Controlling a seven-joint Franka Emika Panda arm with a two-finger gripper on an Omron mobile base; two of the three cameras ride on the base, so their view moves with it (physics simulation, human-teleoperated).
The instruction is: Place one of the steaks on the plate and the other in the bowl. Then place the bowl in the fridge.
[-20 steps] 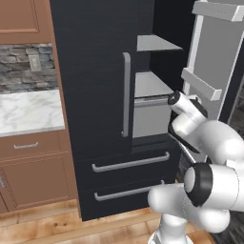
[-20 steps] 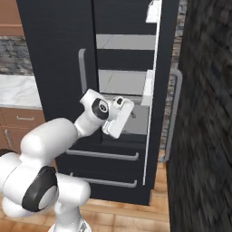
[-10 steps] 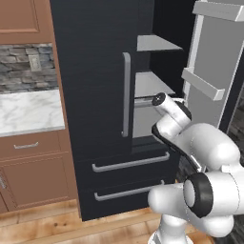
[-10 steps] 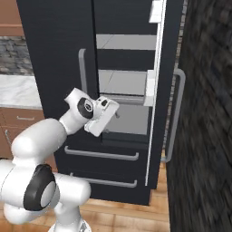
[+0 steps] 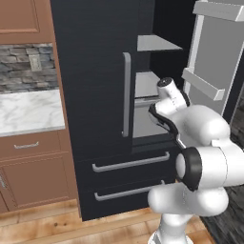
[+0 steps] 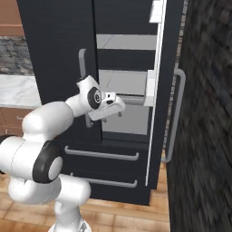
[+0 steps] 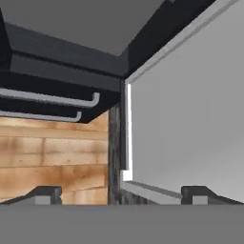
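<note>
The fridge (image 5: 95, 95) is the biggest thing here: tall, black, its right door (image 5: 214, 62) swung open so the grey inner shelves (image 5: 157, 44) show, its left door shut with a long grey handle (image 5: 126, 95), and two drawers (image 5: 131, 162) below. I judge it rigid and heavy; the open door should swing lightly on its hinge and is best pushed or pulled at its long vertical handle (image 6: 174, 118), near the free edge. Left of the fridge a marble bench (image 5: 28, 109) sits on brown cabinets (image 5: 33, 167). The white arm (image 5: 205, 143) reaches up in front of the open compartment, and its pincer (image 6: 113, 108) hangs just outside the middle shelf, pointing down and aside. In the hand view the two fingertips (image 7: 45, 194) stand wide apart with nothing between them, over the wooden floor (image 7: 52, 152) and the grey inside of the door (image 7: 190, 119). A glossy bowl would, I judge, be hard and slippery, best pinched at its rim; the steaks soft and limp.
</note>
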